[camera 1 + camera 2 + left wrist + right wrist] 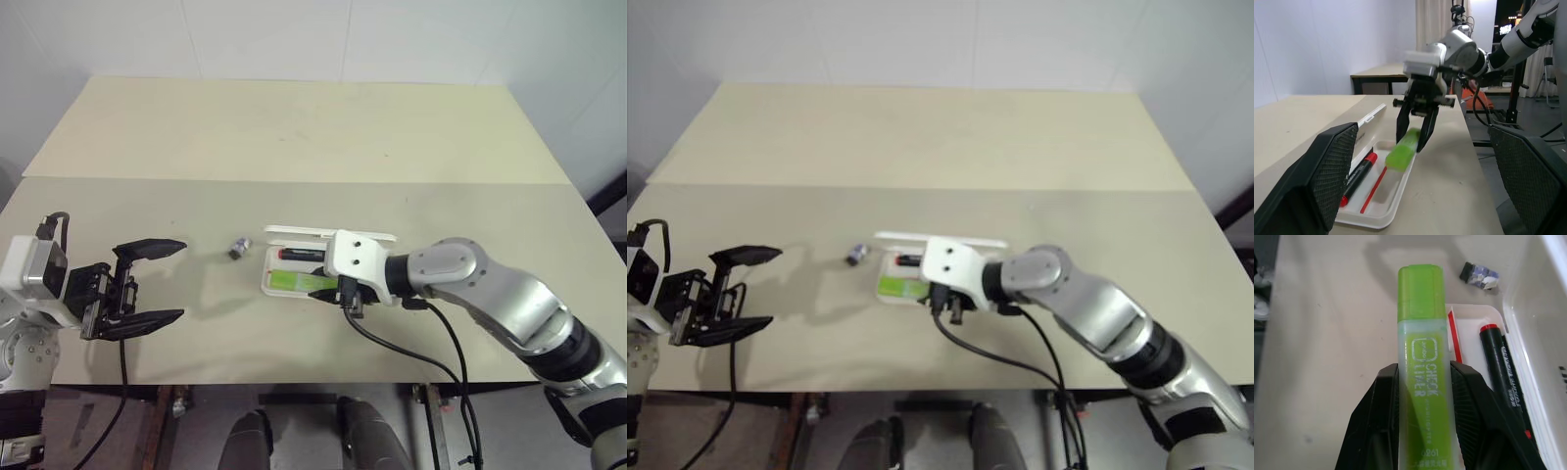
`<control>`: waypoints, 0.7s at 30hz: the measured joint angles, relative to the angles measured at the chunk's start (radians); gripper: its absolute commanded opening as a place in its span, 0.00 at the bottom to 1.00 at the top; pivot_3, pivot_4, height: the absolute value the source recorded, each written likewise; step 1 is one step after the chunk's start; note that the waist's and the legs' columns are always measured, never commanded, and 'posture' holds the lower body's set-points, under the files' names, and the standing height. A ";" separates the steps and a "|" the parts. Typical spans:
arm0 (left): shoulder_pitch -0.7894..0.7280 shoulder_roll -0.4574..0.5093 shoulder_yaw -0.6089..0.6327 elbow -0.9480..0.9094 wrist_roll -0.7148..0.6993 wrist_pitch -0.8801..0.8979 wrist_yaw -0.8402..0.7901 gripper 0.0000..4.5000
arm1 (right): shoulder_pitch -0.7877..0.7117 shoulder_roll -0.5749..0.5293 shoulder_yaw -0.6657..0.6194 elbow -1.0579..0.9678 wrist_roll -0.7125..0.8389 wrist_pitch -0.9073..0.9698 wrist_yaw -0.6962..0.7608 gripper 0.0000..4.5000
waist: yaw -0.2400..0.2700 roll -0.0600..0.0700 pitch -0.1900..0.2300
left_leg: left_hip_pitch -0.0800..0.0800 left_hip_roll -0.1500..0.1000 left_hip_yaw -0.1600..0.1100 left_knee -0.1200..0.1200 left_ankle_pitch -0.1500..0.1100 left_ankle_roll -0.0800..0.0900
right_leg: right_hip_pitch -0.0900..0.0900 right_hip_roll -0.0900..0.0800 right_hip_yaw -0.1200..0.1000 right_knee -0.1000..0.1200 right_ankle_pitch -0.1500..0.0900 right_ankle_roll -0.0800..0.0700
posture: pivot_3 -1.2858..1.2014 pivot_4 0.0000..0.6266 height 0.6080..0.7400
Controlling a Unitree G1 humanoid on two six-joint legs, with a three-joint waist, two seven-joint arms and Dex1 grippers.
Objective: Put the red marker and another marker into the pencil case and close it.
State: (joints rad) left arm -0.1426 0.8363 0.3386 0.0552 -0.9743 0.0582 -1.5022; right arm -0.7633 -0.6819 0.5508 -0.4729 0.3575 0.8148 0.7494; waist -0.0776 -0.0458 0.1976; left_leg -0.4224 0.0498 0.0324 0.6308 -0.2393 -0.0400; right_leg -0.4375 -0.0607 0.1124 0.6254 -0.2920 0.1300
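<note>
Gripping the green highlighter [1421,357] just above the open pencil case [1382,208], the right tool [1417,131] may drop it onto the rim; red marker [1357,178] lies inside; left tool [147,284] gapes empty.

A pale beige table [294,147] is seen, crossed by a seam running from side to side. On the near half, a white case [269,282] lies open, its lid [323,233] raised along the far side. Just to its left, apart from it, a small grey stub [238,248] rests on the surface.
</note>
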 measured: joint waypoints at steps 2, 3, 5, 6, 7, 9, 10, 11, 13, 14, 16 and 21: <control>0.008 0.000 0.012 -0.007 0.000 0.009 0.000 1.00 | -0.002 0.029 0.013 0.025 -0.036 -0.024 0.009 0.24 | -0.002 0.000 0.000 | 0.000 0.000 0.000 0.000 0.000 0.000 | 0.000 0.000 0.000 0.001 0.000 0.001 | 0.52 0.24 1.00; 0.014 -0.001 0.020 -0.010 -0.001 0.015 0.000 1.00 | -0.006 0.049 0.021 0.039 -0.050 -0.032 0.012 0.24 | -0.006 0.000 0.000 | 0.001 0.000 0.000 0.000 0.000 0.000 | 0.000 0.000 0.000 0.001 0.001 0.002 | 0.52 0.24 1.00; 0.026 -0.010 0.038 -0.016 -0.002 0.026 0.000 1.00 | -0.009 0.087 0.034 0.065 -0.080 -0.042 0.016 0.24 | -0.009 0.000 0.000 | 0.001 0.000 0.000 0.000 0.000 0.000 | 0.000 0.001 0.000 0.002 0.004 0.008 | 0.52 0.24 1.00; 0.034 -0.010 0.042 -0.018 -0.002 0.030 0.000 1.00 | -0.011 0.103 0.036 0.079 -0.093 -0.050 0.019 0.24 | -0.009 0.000 0.000 | 0.001 0.000 0.000 0.000 0.000 0.000 | 0.000 0.001 0.000 0.002 0.004 0.008 | 0.52 0.24 1.00; 0.038 -0.010 0.045 -0.018 -0.002 0.033 0.000 1.00 | -0.015 0.113 0.036 0.091 -0.106 -0.053 0.022 0.24 | -0.008 0.000 0.000 | 0.001 0.000 0.000 0.000 0.000 0.000 | 0.000 0.001 0.000 0.002 0.004 0.008 | 0.52 0.24 1.00; 0.046 -0.010 0.056 -0.021 -0.002 0.038 0.000 1.00 | -0.023 0.132 0.036 0.113 -0.131 -0.063 0.029 0.24 | -0.007 0.000 0.000 | 0.001 0.000 -0.001 0.000 0.000 0.000 | 0.000 0.001 0.000 0.001 0.004 0.008 | 0.52 0.24 1.00; 0.050 -0.010 0.062 -0.022 -0.002 0.040 0.000 1.00 | -0.027 0.144 0.036 0.127 -0.142 -0.071 0.032 0.24 | -0.007 0.000 0.000 | 0.001 0.000 -0.001 0.000 0.000 0.000 | 0.000 0.001 0.000 0.001 0.004 0.008 | 0.52 0.24 1.00; 0.054 -0.010 0.071 -0.022 -0.002 0.042 0.000 1.00 | -0.031 0.156 0.036 0.139 -0.153 -0.076 0.035 0.24 | -0.008 0.000 0.000 | 0.001 0.000 -0.001 0.000 0.000 0.000 | 0.000 0.001 0.000 0.001 0.004 0.008 | 0.52 0.24 1.00; 0.064 -0.008 0.085 -0.022 -0.002 0.044 0.000 1.00 | -0.041 0.178 0.036 0.175 -0.176 -0.094 0.040 0.24 | -0.009 0.000 0.000 | 0.001 0.000 -0.001 0.000 0.000 0.000 | 0.000 0.001 0.000 0.002 0.004 0.008 | 0.52 0.24 1.00; 0.071 -0.004 0.089 -0.021 -0.001 0.045 0.000 1.00 | -0.045 0.187 0.036 0.189 -0.185 -0.100 0.042 0.24 | -0.009 0.000 0.000 | 0.001 0.000 -0.001 0.000 0.000 0.000 | 0.000 0.001 0.000 0.002 0.004 0.008 | 0.52 0.24 1.00; 0.081 0.007 0.097 -0.009 -0.001 0.045 0.000 1.00 | -0.050 0.198 0.036 0.219 -0.206 -0.119 0.049 0.24 | -0.008 0.000 0.000 | 0.001 0.000 -0.001 0.000 0.000 0.000 | 0.000 0.001 -0.001 0.002 0.004 0.008 | 0.52 0.24 1.00; 0.091 0.051 0.116 0.019 0.004 0.035 0.000 1.00 | -0.053 0.230 0.036 0.264 -0.249 -0.157 0.070 0.24 | -0.008 0.000 0.000 | 0.001 0.000 -0.001 0.000 0.000 0.000 | 0.000 0.001 -0.001 0.002 0.004 0.008 | 0.52 0.24 1.00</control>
State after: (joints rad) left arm -0.0515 0.8868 0.4546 0.0739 -0.9708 0.0934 -1.5022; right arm -0.8160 -0.4516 0.5866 -0.2087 0.1085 0.6581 0.8190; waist -0.0859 -0.0463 0.1972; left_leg -0.4218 0.0502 0.0316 0.6305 -0.2393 -0.0402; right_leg -0.4379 -0.0599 0.1117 0.6270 -0.2877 0.1378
